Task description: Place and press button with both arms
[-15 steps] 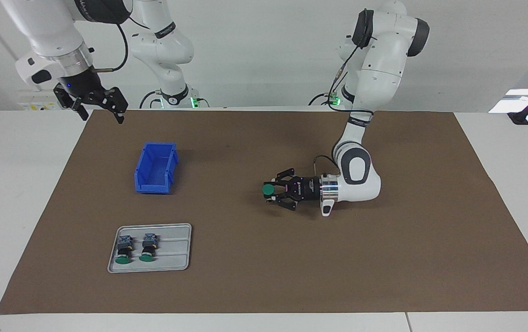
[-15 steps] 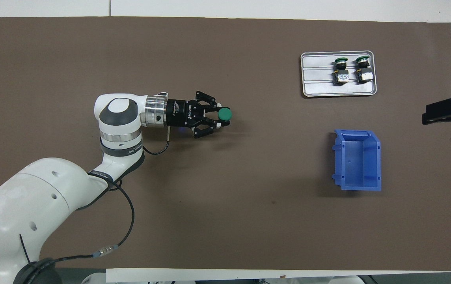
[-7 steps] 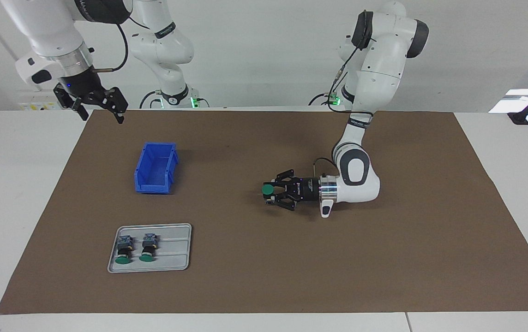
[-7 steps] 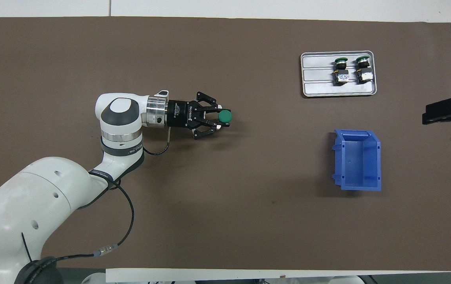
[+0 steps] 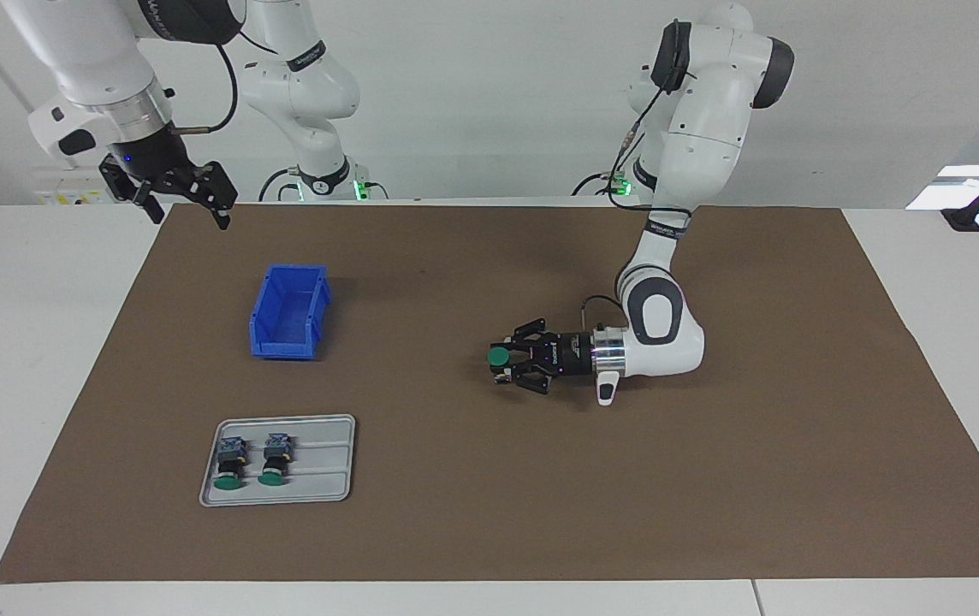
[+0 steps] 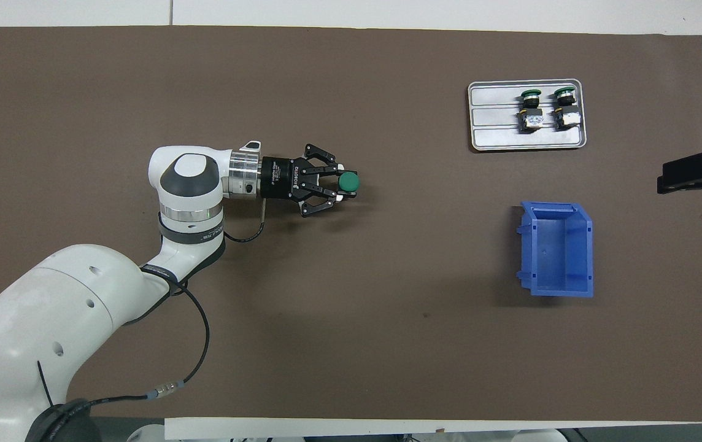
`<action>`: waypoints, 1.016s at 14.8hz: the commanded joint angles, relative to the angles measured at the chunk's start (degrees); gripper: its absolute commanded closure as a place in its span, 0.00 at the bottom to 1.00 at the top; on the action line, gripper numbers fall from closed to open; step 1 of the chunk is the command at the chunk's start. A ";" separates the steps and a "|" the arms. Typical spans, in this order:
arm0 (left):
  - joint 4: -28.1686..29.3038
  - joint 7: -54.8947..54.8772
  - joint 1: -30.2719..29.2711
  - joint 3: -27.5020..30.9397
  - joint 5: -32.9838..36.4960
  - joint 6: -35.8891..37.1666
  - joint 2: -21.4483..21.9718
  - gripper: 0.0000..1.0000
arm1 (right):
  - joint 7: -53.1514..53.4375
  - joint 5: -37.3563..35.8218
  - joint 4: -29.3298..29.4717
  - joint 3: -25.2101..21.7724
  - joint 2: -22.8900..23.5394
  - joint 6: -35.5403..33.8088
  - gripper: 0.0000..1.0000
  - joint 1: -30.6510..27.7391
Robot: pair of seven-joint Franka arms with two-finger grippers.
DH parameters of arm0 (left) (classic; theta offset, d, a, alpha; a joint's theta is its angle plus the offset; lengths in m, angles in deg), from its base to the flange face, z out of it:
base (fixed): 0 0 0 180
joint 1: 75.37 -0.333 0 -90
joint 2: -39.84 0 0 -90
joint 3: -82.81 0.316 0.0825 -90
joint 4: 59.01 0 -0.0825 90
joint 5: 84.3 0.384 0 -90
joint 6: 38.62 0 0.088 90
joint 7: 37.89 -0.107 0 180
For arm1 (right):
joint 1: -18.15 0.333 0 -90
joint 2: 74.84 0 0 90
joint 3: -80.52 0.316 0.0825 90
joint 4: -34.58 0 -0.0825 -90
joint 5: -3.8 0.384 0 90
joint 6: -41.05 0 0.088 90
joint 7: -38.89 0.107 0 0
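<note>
**Lighting and picture quality: even, bright, sharp**

Both views are brightly and evenly lit from above. Shadows are soft and short: a faint one lies on the brown mat (image 5: 455,513) beside the blue bin (image 6: 556,248), another under the left gripper (image 5: 500,364). The metal tray (image 6: 480,138) shows mild sheen, no harsh glare. The white table (image 5: 27,342) reads bright, not washed out. Focus is sharp throughout; straight edges stay straight at the borders.
</note>
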 commanded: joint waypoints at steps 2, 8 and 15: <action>0.89 -1.15 0.47 0.21 0.35 -1.77 -0.07 0.90 | -1.17 0.38 -0.62 0.42 -0.68 -0.45 0.01 -0.75; 1.77 -1.15 -0.94 0.30 3.15 -1.85 0.02 0.01 | -1.17 0.47 -0.62 0.42 -0.68 -0.45 0.01 -0.75; 1.86 -0.45 -0.85 0.56 8.33 -2.56 3.18 0.00 | -1.17 0.47 -0.62 0.42 -0.68 -0.45 0.01 -0.75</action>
